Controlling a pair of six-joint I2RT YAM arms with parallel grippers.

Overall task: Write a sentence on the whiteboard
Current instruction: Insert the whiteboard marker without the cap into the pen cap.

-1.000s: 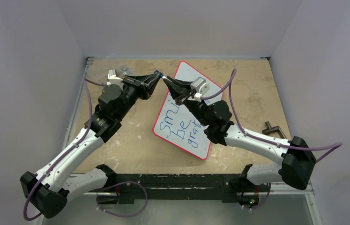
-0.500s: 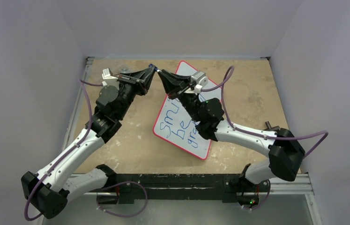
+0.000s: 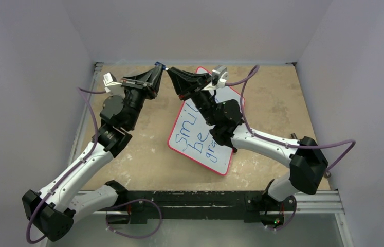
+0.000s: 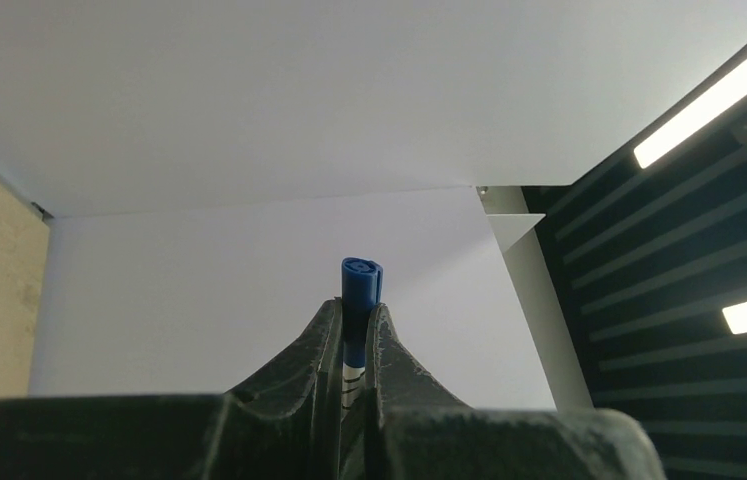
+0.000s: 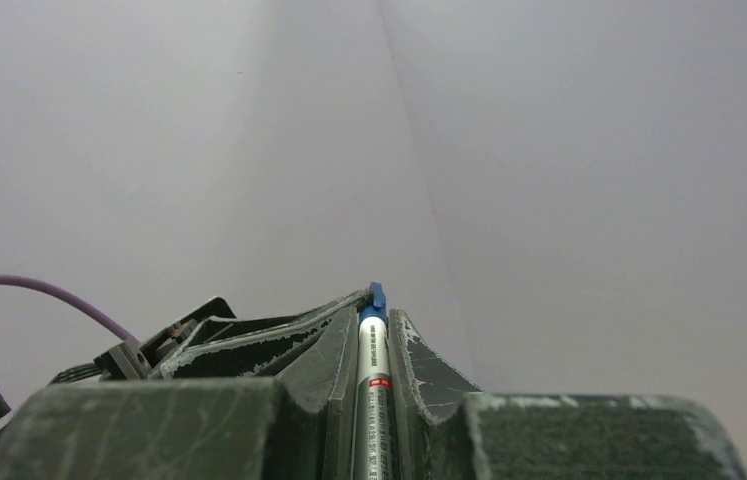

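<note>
The whiteboard (image 3: 219, 162), white with a thin red rim, lies slanted on the table at centre. The sentence (image 3: 192, 140) is in blue; "smi", "be" and "gra" show, and the right arm hides the rest. Both grippers meet tip to tip above the board's far left corner, holding one marker (image 3: 163, 67) between them. My left gripper (image 3: 159, 67) (image 4: 359, 305) is shut on the marker's blue cap (image 4: 361, 280). My right gripper (image 3: 170, 71) (image 5: 374, 316) is shut on the marker's silver-white barrel (image 5: 372, 385), and the cap's tip pokes out past its fingers.
White walls close in the table at the back and both sides. A small black clamp-like part (image 3: 295, 136) peeks out behind the right arm's elbow. The arms' bases sit on a black rail (image 3: 195, 198) at the near edge.
Both grippers, still joined at the marker, have moved together to the left and toward the back wall. The right arm's elbow has swung left.
</note>
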